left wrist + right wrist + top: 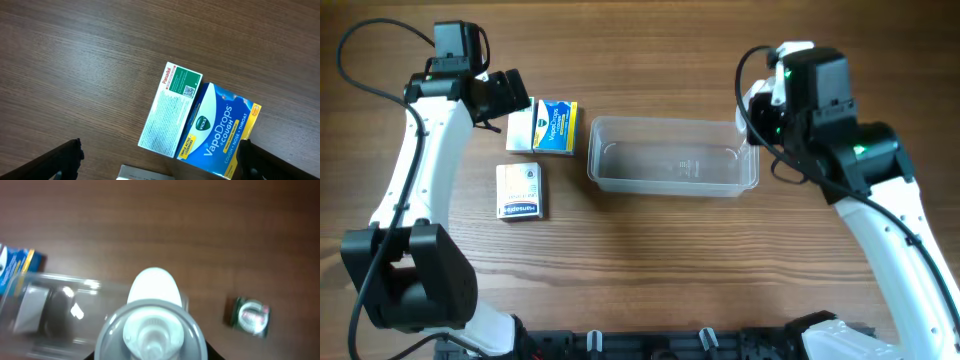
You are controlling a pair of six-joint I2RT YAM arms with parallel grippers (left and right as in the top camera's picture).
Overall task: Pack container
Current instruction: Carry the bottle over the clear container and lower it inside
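The clear plastic container (pixel 670 157) lies mid-table with nothing visible inside; its right end shows in the right wrist view (pixel 50 311). My right gripper (pixel 757 125) hovers over the container's right end, shut on a small clear bottle with a grey and white cap (pixel 150 330), which hides the fingers. My left gripper (pixel 506 95) is open and empty (pixel 160 167), hovering over a white and green Panadol box (pixel 170 107) and a blue and yellow Vicks VapoDrops box (pixel 217 130) that lie side by side left of the container.
A third white box (pixel 521 190) lies in front of the other two; its edge shows in the left wrist view (pixel 145 174). A small green round-topped item (pixel 250 315) lies on the table right of the container.
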